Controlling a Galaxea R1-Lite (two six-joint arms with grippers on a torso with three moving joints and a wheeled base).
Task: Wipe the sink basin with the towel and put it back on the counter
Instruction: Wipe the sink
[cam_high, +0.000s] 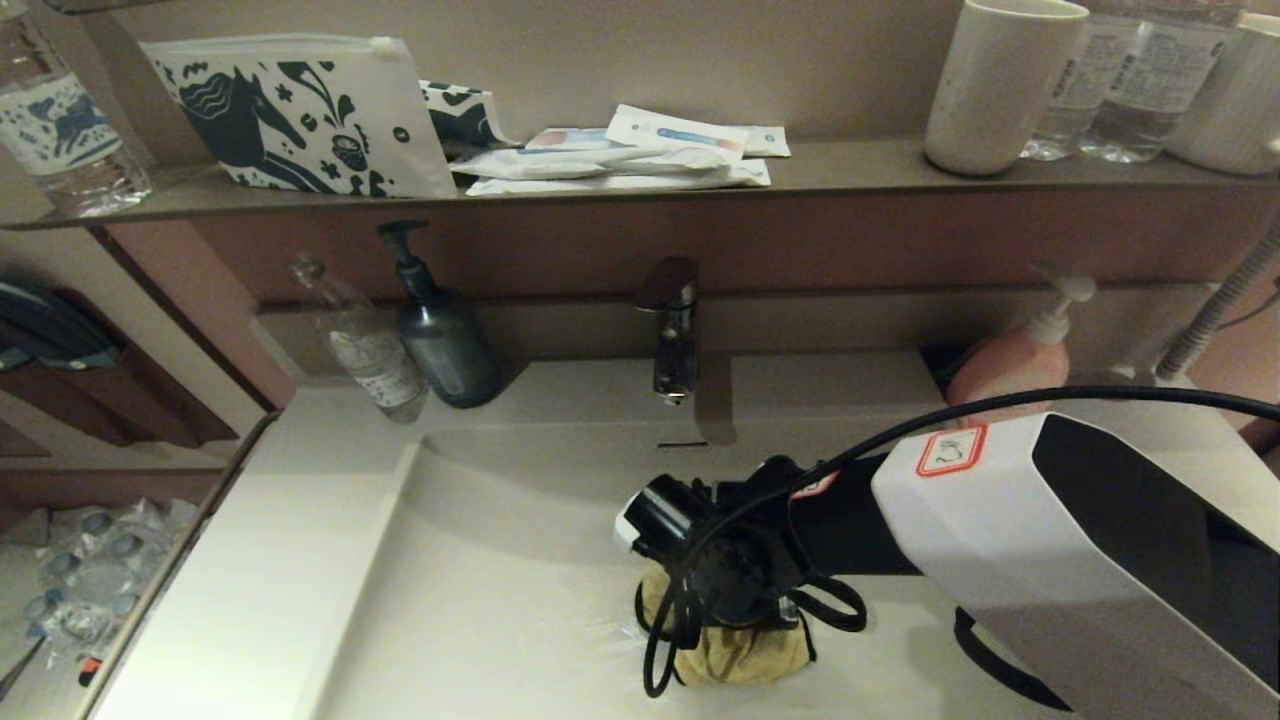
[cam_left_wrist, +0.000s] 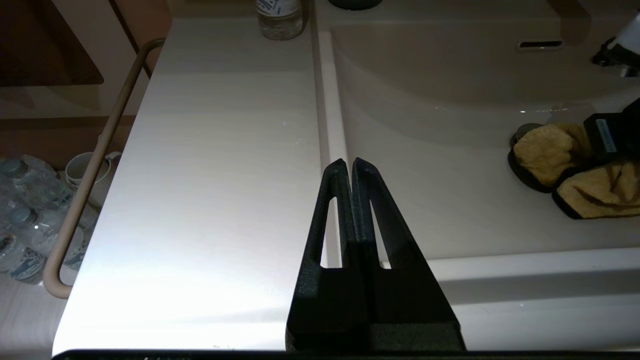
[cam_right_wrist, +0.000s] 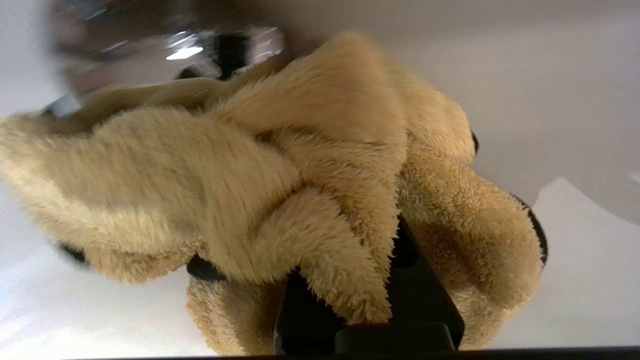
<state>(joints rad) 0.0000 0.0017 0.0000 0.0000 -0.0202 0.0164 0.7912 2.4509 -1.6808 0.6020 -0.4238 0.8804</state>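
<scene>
The mustard-yellow fluffy towel (cam_high: 740, 655) lies bunched on the floor of the off-white sink basin (cam_high: 500, 580), partly over the chrome drain plug (cam_right_wrist: 175, 50). My right gripper (cam_high: 735, 620) reaches down into the basin and is shut on the towel (cam_right_wrist: 300, 175); the pile covers its black fingers (cam_right_wrist: 425, 300) up to their bases. The left wrist view shows the towel (cam_left_wrist: 550, 150) at the basin's (cam_left_wrist: 450, 125) middle. My left gripper (cam_left_wrist: 349, 162) is shut on nothing, hovering over the counter (cam_left_wrist: 215, 175) at the basin's left rim. It is out of the head view.
The faucet (cam_high: 672, 330) stands at the basin's back, above the overflow slot (cam_high: 682, 443). A dark pump bottle (cam_high: 440, 340) and a clear bottle (cam_high: 365, 350) sit back left. A pink pump bottle (cam_high: 1010, 355) sits back right. A rail (cam_left_wrist: 95, 165) runs along the counter's left edge.
</scene>
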